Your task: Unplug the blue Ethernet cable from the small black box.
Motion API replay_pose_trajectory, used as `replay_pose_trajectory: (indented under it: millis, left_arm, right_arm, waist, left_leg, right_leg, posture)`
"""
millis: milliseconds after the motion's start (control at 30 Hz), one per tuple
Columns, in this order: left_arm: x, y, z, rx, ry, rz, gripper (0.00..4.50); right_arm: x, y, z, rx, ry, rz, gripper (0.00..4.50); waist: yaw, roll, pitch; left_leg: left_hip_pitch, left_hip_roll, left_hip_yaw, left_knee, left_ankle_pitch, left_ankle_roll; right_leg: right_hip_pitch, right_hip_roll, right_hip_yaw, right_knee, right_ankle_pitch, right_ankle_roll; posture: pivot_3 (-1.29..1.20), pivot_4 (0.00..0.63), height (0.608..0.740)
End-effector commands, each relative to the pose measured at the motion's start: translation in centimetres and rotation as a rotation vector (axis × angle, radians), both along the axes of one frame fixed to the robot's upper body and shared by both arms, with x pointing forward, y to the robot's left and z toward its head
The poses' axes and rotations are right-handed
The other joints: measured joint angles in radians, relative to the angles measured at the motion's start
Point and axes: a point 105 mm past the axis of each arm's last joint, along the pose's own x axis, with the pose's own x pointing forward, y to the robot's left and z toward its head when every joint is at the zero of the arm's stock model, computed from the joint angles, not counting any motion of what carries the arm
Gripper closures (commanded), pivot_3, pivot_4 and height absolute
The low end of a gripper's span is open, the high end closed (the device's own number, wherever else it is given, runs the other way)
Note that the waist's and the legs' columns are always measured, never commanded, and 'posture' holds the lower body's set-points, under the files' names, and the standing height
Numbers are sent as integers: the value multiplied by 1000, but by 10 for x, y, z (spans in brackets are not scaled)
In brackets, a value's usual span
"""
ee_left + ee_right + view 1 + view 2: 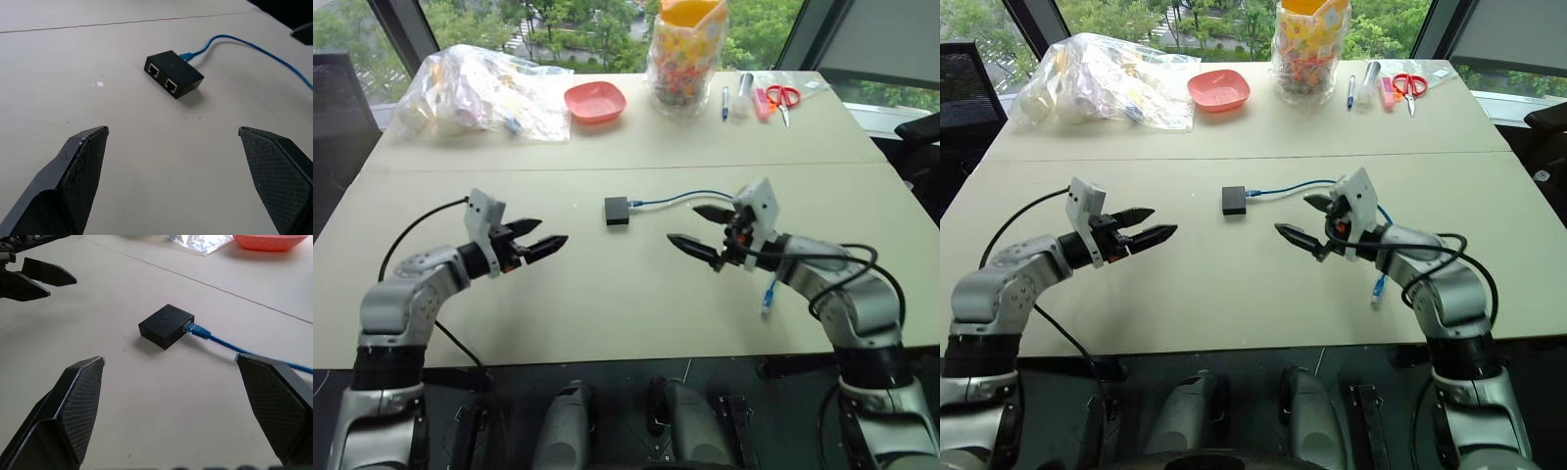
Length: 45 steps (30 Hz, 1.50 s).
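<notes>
Setting: a pale beige counter [607, 313] in front of tall windows with trees outside; along its far edge lie a clear plastic bag [484, 93], a pink dish [595, 101], a jar of colourful pieces [685, 54], pens and red-handled scissors [784, 98].
Small black box: the small black box [617, 211] lies flat near the middle of the counter, between the two arms and a little beyond them; the left wrist view shows two empty ports on the side facing the left arm.
Cable: the blue Ethernet cable [1288, 188] is plugged into the box on the side toward the right arm; it curves away behind the right gripper, and its free end with a plug lies on the counter near the right forearm.
Left gripper: the left gripper [533, 242] hovers above the counter, fingers spread wide, holding nothing, well short of the box.
Right gripper: the right gripper [703, 231] hovers likewise, fingers wide and empty, aimed toward the box and plug.
Handling, box: probably light and smooth-sided, so it will likely slide or lift if the cable alone is pulled; one gripper should pinch it across its flat sides.
Handling, cable: thin and limp, so a pull far along the cord wastes effort; best taken right at the plug [194, 329], where it is stiff, and drawn straight out; a latch tab may resist.
</notes>
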Motion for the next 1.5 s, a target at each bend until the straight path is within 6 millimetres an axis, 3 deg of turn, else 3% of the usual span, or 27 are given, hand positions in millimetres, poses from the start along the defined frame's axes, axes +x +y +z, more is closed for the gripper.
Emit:
replay_pose_trajectory:
  millis: [33,100,267,367,467,567,633,767,800,833,933,1067,1167,1333,1500]
  left_arm:
    - [1,6,22,46,-36,-87,72]
    - [-7,9,25,87,-7,-169,72]
    - [-13,7,40,82,-37,-211,72]
    - [-19,-4,50,18,-84,-199,72]
    - [-24,-12,48,-28,-118,-137,72]
    - [-31,-15,41,-75,-124,-59,27]
    - [-38,-13,36,-71,-117,-19,27]
    - [-49,-10,35,-81,-110,22,27]
    - [-52,-8,35,-76,-107,28,27]
    - [-54,-7,36,-71,-104,32,27]
    - [-55,-1,36,-61,-98,53,27]
    - [-50,2,37,-54,-97,56,27]
    - [-48,-1,35,-53,-87,40,27]
    - [-46,-6,32,-52,-72,7,27]
    - [-46,-5,34,-58,-75,5,27]
  right_arm:
    - [26,12,8,-38,-72,41,0]
    - [49,21,8,-48,-78,51,0]
    - [86,45,-7,-149,-62,67,0]
    - [95,54,-24,-257,-21,59,0]
    - [94,56,-52,-391,52,46,0]
    - [93,66,-61,-421,77,27,866]
    - [91,73,-63,-439,83,43,1854]
    - [88,82,-62,-430,116,83,3977]
    - [89,80,-62,-421,126,69,4415]
    - [89,79,-61,-415,132,59,4469]
    - [91,74,-63,-426,131,34,4469]
    - [92,86,-33,-194,140,68,4469]
    - [94,86,-11,-89,117,90,3636]
    - [103,69,2,-113,44,27,1122]
    - [105,53,-11,-183,57,-19,1122]
  waist:
    - [0,0,0]
    - [-9,0,0]
    - [-23,0,0]
    - [-24,0,0]
    - [-25,0,0]
    - [-28,0,0]
    - [-30,0,0]
    - [-30,0,-1]
    - [-28,0,-1]
    - [-27,0,-1]
    - [-25,0,-1]
    - [-25,0,-1]
    - [-26,0,-1]
    - [-24,0,0]
    - [-28,0,0]
  left_leg:
    - [0,0,0,0,0,0]
    - [0,0,0,0,0,0]
    - [-1,0,3,-2,0,0]
    - [-2,0,4,-2,0,0]
    - [-2,0,4,-2,1,0]
    - [5,0,4,-2,1,0]
    - [15,1,3,-3,0,-1]
    - [19,3,1,-3,2,-4]
    - [19,3,0,-3,2,-4]
    - [19,3,0,-3,2,-4]
    - [20,3,-1,-3,2,-4]
    - [18,3,0,-3,2,-4]
    - [13,2,1,-3,2,-4]
    - [12,1,1,-4,2,-4]
    - [12,1,1,-4,2,-4]
  right_leg:
    - [0,0,0,-1,0,0]
    - [0,1,0,0,0,0]
    - [-2,1,1,1,3,3]
    - [-3,0,1,2,3,3]
    - [-3,0,2,3,3,3]
    - [3,-2,3,5,3,3]
    - [12,-1,3,4,1,5]
    - [13,0,3,4,1,-1]
    - [14,0,3,4,1,-2]
    - [14,0,3,4,1,-2]
    - [15,0,3,4,1,-2]
    - [14,0,3,3,1,-2]
    - [9,0,3,3,1,-1]
    - [8,0,3,3,2,2]
    - [8,0,3,2,1,0]
  posture:
    - [0,150,740]
    - [0,150,740]
    - [0,150,740]
    - [0,150,740]
    - [0,150,740]
    - [0,150,740]
    - [0,150,740]
    - [0,150,740]
    - [0,150,740]
    - [0,150,740]
    - [0,150,740]
    - [0,150,740]
    - [0,150,740]
    - [0,150,740]
    - [0,150,740]
